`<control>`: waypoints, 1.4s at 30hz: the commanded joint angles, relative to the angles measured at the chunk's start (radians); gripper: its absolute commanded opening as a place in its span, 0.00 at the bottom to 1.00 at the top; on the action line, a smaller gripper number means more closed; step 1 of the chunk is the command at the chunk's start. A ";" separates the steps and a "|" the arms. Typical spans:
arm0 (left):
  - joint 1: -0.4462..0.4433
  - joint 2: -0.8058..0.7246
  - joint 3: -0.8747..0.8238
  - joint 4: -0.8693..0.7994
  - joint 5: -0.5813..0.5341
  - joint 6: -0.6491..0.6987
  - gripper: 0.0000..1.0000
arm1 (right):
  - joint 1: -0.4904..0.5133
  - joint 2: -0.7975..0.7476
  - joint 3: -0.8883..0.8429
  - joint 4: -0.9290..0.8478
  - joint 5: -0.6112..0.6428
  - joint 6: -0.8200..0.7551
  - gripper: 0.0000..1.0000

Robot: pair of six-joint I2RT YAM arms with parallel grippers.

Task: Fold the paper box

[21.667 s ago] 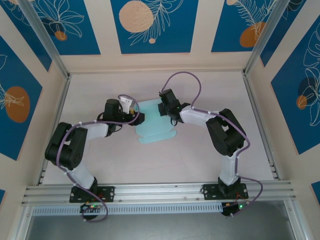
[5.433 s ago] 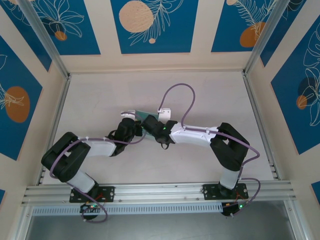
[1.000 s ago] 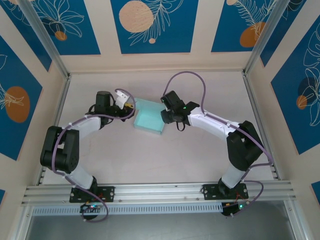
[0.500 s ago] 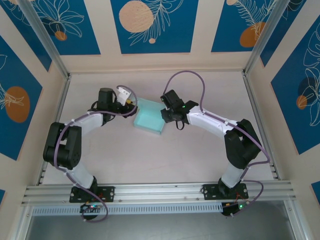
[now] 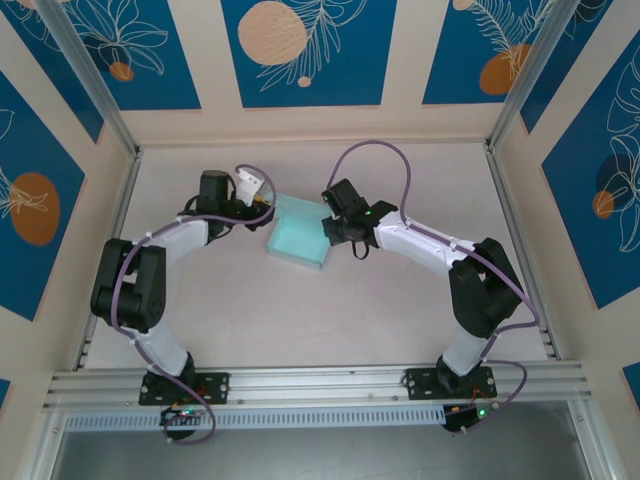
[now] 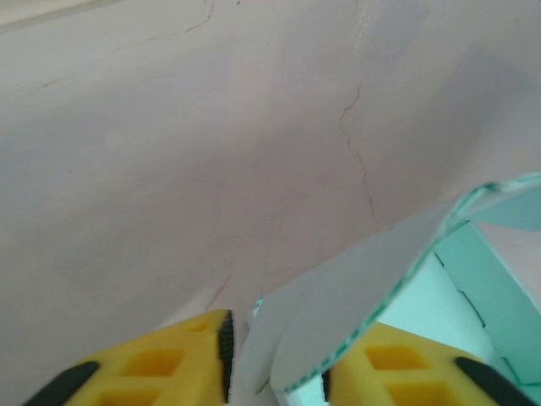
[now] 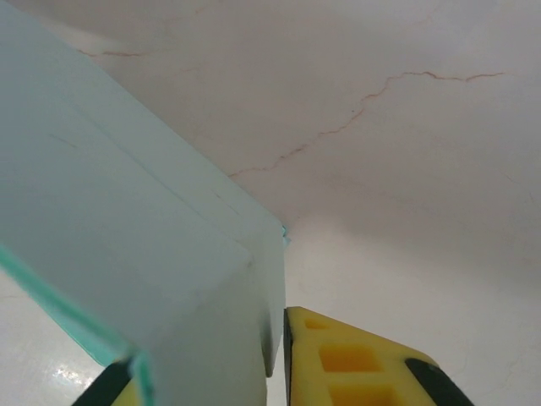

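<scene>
The paper box [image 5: 298, 241] is a pale light-blue open tray lying flat mid-table. My left gripper [image 5: 264, 206] is at its far left corner. In the left wrist view a curved pale flap [image 6: 363, 288] of the box [image 6: 482, 288] stands between the yellow fingers [image 6: 169, 372], resting against the right one, with a thin gap to the left pad. My right gripper [image 5: 334, 228] is at the box's right side. In the right wrist view its jaws [image 7: 207, 381] are closing round a side wall of the box [image 7: 127, 211]; the right finger [image 7: 355, 364] is still just short of the wall, while the left is mostly hidden behind paper.
The white tabletop [image 5: 330, 310] is fenced by aluminium posts [image 5: 105, 110] and patterned blue wall panels. A rail [image 5: 320, 385] carrying both arm bases runs along the near edge. A purple cable [image 5: 370, 150] arches over the right arm behind the box.
The left gripper has shifted slightly toward the box's far left corner, its jaws narrowing round the flap. The right jaws are closing round the side wall. The box stays put.
</scene>
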 commanded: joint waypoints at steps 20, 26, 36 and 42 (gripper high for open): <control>-0.173 -0.098 -0.227 0.293 -0.330 -0.461 0.00 | 0.063 0.062 0.043 0.022 0.144 0.241 0.00; -0.240 -0.116 -0.294 0.344 -0.460 -0.521 0.00 | 0.095 0.085 0.057 0.040 0.175 0.356 0.00; -0.268 -0.139 -0.371 0.398 -0.525 -0.501 0.00 | 0.142 0.103 0.089 0.061 0.217 0.412 0.00; -0.291 -0.113 -0.398 0.430 -0.542 -0.508 0.00 | 0.141 0.126 0.097 0.078 0.187 0.466 0.00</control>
